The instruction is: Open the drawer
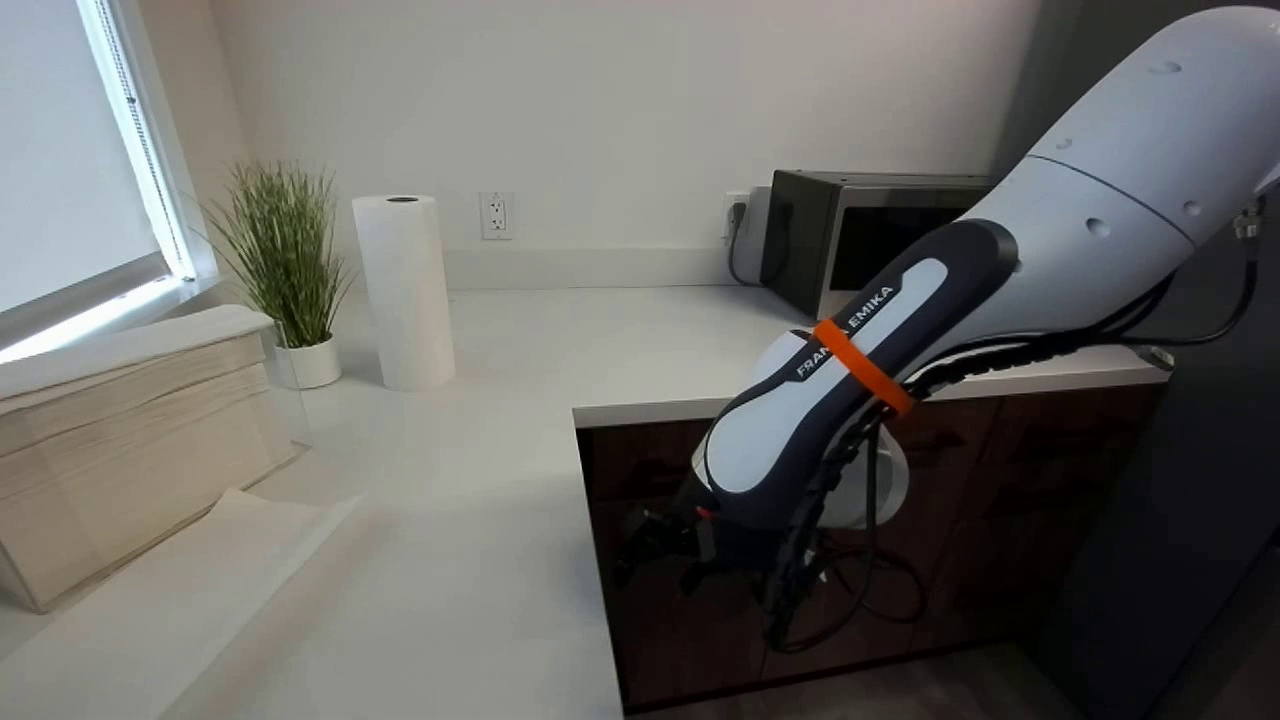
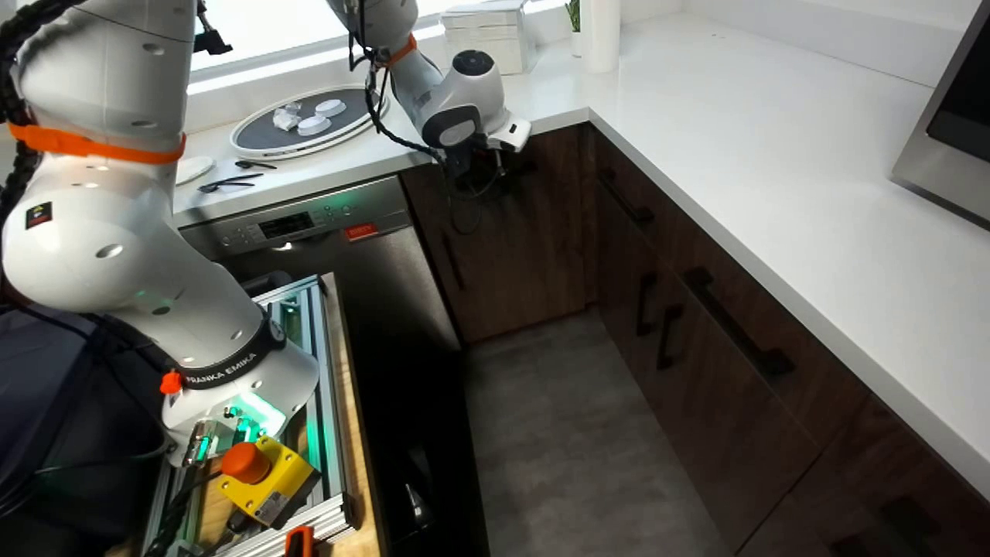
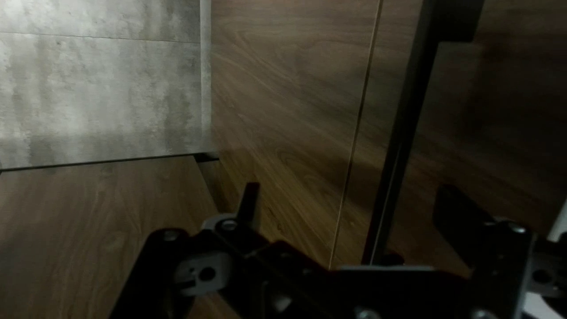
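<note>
The drawer has a dark brown wooden front with a long black bar handle in the wrist view. Its front looks level with the door below it; its white inner box does not show. My gripper is open, its two black fingers on either side of the handle, with gaps to it. In an exterior view the gripper is under the counter corner, before the drawer front, which the arm partly covers. In an exterior view the gripper is dark, and the drawer is hidden below the counter.
The counter overhangs beside the arm. A steel dishwasher is beside the cabinet door. Other drawers with black handles meet it at the corner. A cable hangs from the wrist. A microwave stands on the counter.
</note>
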You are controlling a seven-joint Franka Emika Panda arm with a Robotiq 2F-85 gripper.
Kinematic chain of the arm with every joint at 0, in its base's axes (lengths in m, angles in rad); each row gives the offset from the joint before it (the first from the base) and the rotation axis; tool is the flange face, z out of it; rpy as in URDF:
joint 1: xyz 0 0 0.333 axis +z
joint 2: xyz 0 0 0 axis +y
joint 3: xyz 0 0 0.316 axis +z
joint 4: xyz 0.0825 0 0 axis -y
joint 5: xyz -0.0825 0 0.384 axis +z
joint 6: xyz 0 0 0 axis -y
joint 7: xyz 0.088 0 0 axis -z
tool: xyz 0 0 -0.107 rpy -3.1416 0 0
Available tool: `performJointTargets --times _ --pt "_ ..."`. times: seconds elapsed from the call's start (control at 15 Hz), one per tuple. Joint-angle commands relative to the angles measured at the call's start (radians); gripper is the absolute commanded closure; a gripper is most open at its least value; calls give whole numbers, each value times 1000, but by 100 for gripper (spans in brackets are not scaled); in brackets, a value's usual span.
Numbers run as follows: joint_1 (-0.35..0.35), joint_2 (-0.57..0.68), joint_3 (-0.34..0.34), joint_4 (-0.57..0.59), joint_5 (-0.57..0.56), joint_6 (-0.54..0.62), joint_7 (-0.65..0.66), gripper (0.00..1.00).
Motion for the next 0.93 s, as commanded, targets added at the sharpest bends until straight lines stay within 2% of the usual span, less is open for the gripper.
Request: performJointTargets --times 0.0,0.33,0.67,0.87 --pt "-45 86 54 51 -23 48 -35 0" --pt "-77 162 91 101 -40 71 -54 0" --pt "-87 209 100 134 -61 60 -53 0" --pt "-64 221 70 140 -71 46 -37 0"
